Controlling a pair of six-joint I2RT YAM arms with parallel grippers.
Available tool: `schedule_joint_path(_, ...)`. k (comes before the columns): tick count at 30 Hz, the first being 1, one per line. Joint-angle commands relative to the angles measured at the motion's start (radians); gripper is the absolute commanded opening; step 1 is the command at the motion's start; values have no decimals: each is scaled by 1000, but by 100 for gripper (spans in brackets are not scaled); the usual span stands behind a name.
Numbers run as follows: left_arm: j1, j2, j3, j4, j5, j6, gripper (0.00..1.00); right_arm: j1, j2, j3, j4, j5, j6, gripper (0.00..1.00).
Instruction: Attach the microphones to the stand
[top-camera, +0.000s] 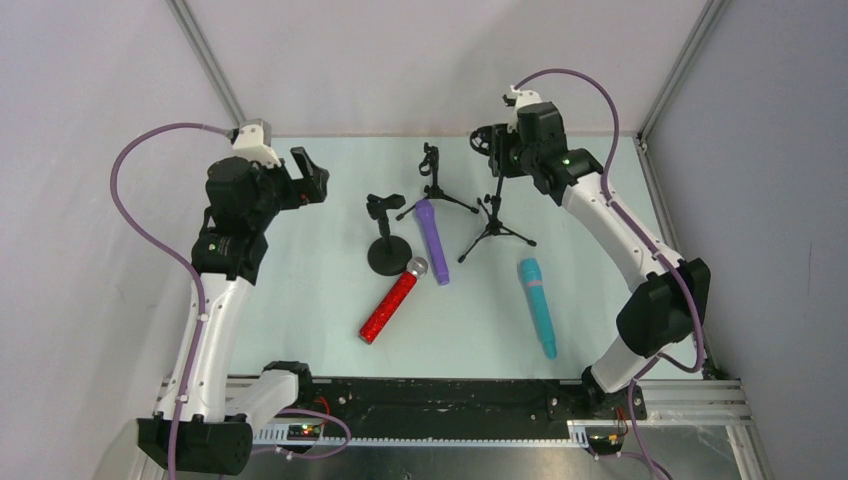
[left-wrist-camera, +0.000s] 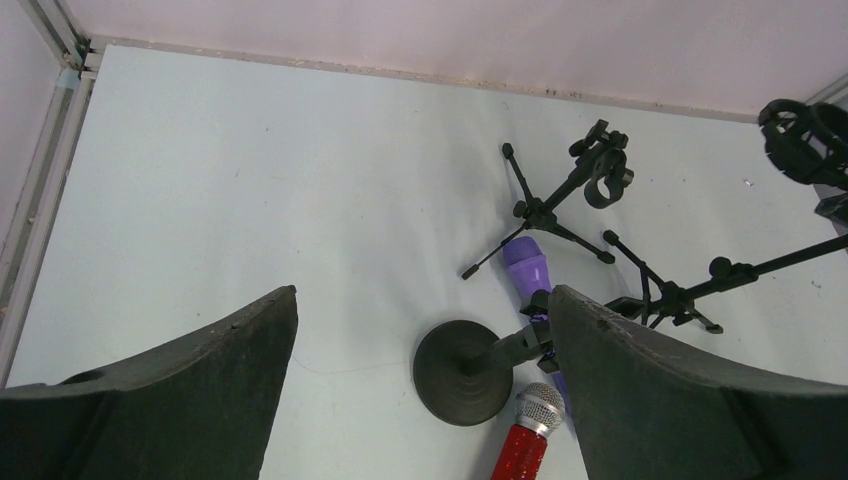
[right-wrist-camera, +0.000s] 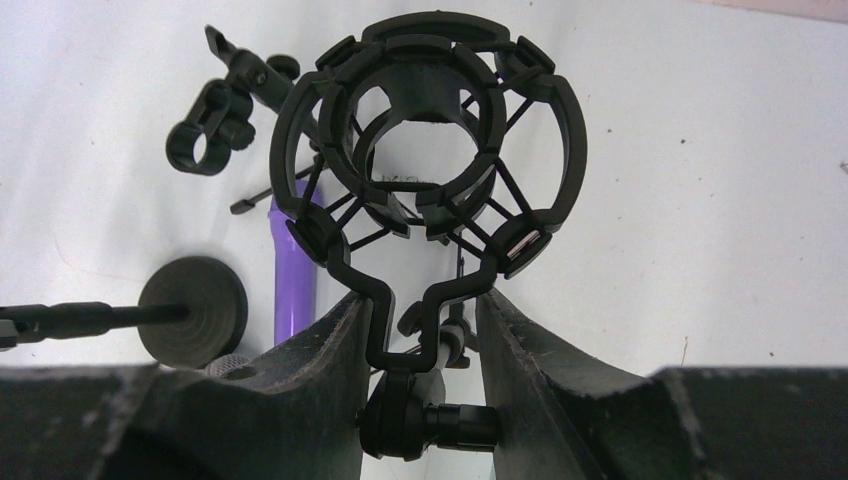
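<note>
Both arms reach high: left pincer (left-wrist-camera: 422, 297) spread, right pincer (right-wrist-camera: 420, 300) pinching shock mount (right-wrist-camera: 420, 95).

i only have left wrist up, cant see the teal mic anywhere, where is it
Observer: The teal microphone lies flat on the table, to the right of the stands, with nothing holding it.
Operator: ok and what about the right gripper
Observer: The right gripper has its fingers on either side of the bracket of the shock mount, atop the tall tripod stand. I cannot tell whether it is squeezing.
Operator: which way does the red mic handle run
Observer: The red microphone lies diagonally, mesh head by the round-base stand, handle pointing toward the near edge on the left arm's side.
</note>
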Motion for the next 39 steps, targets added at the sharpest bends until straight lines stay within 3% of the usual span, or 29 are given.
schedule_joint_path(1,4,2,-4,31,14,23,98,-13,-72,86,56,28,13,0)
schedule_joint_path(21,3,11,-5,31,16,19,98,5,-222,235,-33,29,31,0)
schedule_joint_path(39,4,20,-4,32,22,16,98,89,-461,32,-76,23,78,0)
